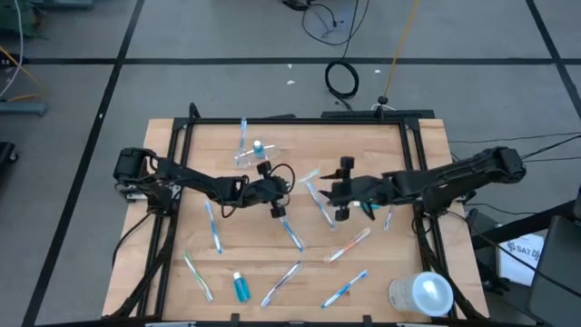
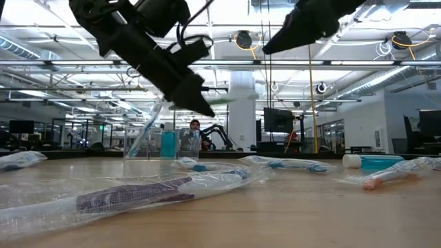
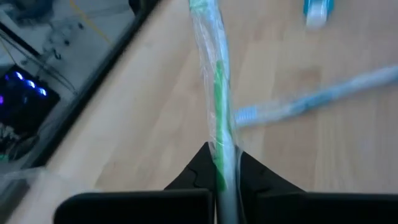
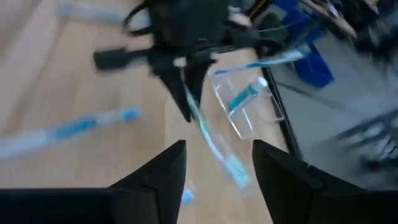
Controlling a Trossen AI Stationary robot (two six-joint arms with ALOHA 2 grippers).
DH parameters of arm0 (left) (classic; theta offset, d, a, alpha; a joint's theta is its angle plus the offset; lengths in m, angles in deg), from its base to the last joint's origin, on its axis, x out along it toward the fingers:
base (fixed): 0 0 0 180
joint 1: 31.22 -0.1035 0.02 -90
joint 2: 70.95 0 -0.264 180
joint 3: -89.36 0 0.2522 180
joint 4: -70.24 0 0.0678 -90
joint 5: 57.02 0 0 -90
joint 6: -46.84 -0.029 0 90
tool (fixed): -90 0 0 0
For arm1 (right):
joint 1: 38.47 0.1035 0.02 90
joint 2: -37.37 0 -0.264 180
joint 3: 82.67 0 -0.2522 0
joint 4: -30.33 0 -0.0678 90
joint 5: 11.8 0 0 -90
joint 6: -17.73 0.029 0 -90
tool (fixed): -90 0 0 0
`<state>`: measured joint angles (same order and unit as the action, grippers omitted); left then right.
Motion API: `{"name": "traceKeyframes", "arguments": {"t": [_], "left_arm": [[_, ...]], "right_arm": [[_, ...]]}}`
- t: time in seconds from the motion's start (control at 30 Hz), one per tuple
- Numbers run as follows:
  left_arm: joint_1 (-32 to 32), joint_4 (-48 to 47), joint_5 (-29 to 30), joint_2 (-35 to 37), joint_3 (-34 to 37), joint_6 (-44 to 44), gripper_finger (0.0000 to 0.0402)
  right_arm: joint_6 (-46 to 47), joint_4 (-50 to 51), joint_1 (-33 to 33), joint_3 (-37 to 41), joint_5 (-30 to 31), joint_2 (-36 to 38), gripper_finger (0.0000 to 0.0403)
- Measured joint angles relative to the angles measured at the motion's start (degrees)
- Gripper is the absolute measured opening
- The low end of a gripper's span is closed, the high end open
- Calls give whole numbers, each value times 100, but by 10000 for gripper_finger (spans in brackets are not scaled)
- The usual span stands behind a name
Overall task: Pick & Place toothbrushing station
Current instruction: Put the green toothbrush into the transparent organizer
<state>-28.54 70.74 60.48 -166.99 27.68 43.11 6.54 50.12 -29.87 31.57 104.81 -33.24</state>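
Observation:
My left gripper [image 1: 292, 186] is at the table's middle, raised, and shut on a thin green toothbrush in a clear wrapper [image 3: 214, 74]. My right gripper [image 1: 327, 193] faces it from the right, open and empty, and its fingers show in its own wrist view [image 4: 217, 165]. The small clear cup [image 1: 257, 153] stands at the far middle with a teal toothpaste tube [image 4: 244, 99] and a toothbrush [image 1: 243, 136] in it. Several wrapped toothbrushes lie flat on the wood, such as one near the middle [image 1: 290, 232]. A second tube [image 1: 240, 287] lies near the front edge. My left gripper pinches one end of the wrapped toothbrush [image 3: 222, 163] between its two fingers. The toothbrush runs along the fingers and sticks out past their tips [image 2: 224, 101]. The fingers slant down toward the table's right. The toothbrush is lifted clear of the table, about level.
A larger whitish cylinder [image 1: 423, 295] lies at the front right corner. Another teal tube [image 2: 372, 162] lies on the right side of the table. Black frame rails [image 1: 300, 119] run along the far edge and both sides. A person shows far off in the room [image 2: 195, 134].

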Motion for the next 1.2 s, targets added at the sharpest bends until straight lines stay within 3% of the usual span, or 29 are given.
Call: {"name": "traceKeyframes", "arguments": {"t": [0.13,0.33,0.47,0.7,0.87,1.0,1.2], "left_arm": [[-31,324,68,252,-4,-75,26],[-37,415,163,731,-2,-360,29],[-74,633,162,812,-8,-488,11],[-137,1282,-92,760,-5,-531,41],[-137,1246,-93,753,-5,-577,14],[-160,1308,-97,753,-5,-792,19],[-260,1313,-49,753,-4,-817,46]], "right_arm": [[797,-1529,-217,846,-141,130,180],[1443,-5366,-615,2441,-241,-314,180],[1656,-7625,-1016,2771,-1404,-768,180],[2092,-7803,-1531,2275,-2058,-1567,180],[2096,-7989,-1659,1766,-2136,-1855,180],[2026,-7914,-1646,1583,-2377,-1912,180],[1896,-7967,-1607,1584,-2363,-1907,130]]}}
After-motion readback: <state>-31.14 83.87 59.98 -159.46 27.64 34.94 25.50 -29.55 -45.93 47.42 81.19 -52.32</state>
